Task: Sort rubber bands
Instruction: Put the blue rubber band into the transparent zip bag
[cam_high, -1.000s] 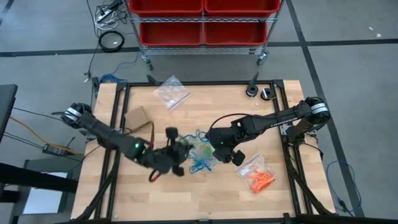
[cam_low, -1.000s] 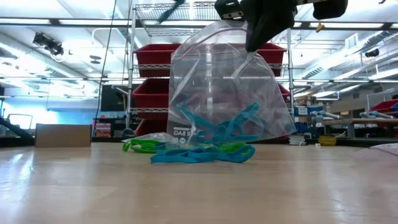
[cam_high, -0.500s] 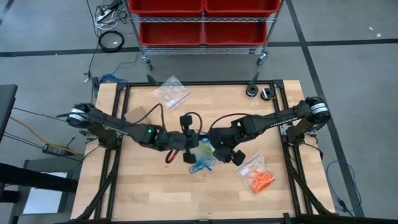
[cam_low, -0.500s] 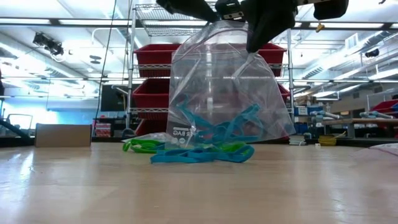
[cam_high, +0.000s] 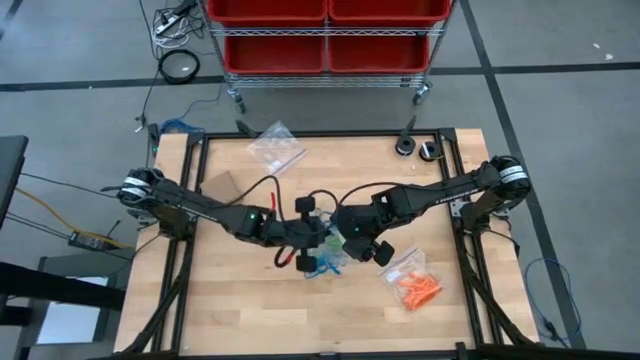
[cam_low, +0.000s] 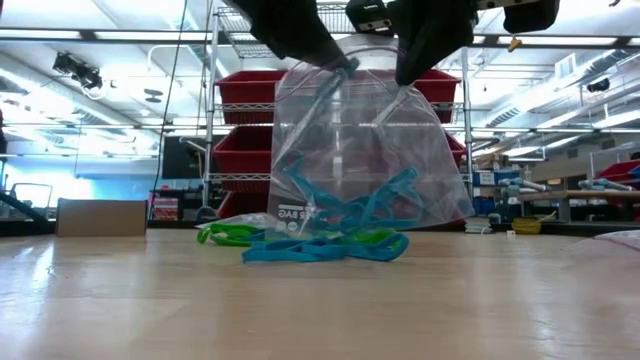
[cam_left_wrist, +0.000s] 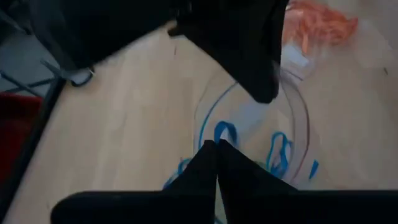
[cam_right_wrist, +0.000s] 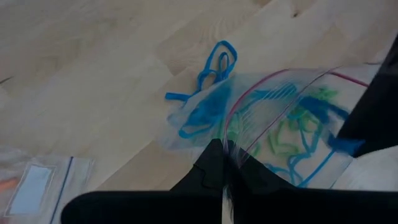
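Note:
A clear plastic bag (cam_low: 370, 150) stands upright at mid-table, its bottom on the wood, with blue rubber bands (cam_low: 350, 205) inside. My right gripper (cam_low: 408, 75) is shut on its top edge. My left gripper (cam_low: 343, 64) is at the bag's open mouth, shut on a blue rubber band (cam_low: 318, 112) that hangs into the bag. In the left wrist view the shut fingertips (cam_left_wrist: 216, 147) point into the mouth. Loose blue bands (cam_low: 320, 250) and green bands (cam_low: 228, 235) lie on the table by the bag's foot. My left gripper pinches the upper end of a blue rubber band (cam_low: 336, 78) between its two fingertips, slanting down from the table's left. The band hangs slack below the fingers, inside the bag's mouth. The place of contact itself is too small to see. My right gripper pinches the bag's top rim (cam_right_wrist: 231, 127) by the pink zip line between its two fingers, coming from above and pointing steeply down. The bag hangs upright from the hold with its mouth open and its bottom on the table.
A flat bag with orange bands (cam_high: 415, 285) lies near the right front. Another clear bag (cam_high: 277, 148) lies at the far edge and a cardboard box (cam_high: 222, 187) at the far left. A shelf with red bins (cam_high: 325, 40) stands beyond the table.
My left gripper has travelled a little way toward the table's right, turning as it went, and has come down to the bag's mouth. A blue band now hangs from it into the bag. The bag has stayed where it was.

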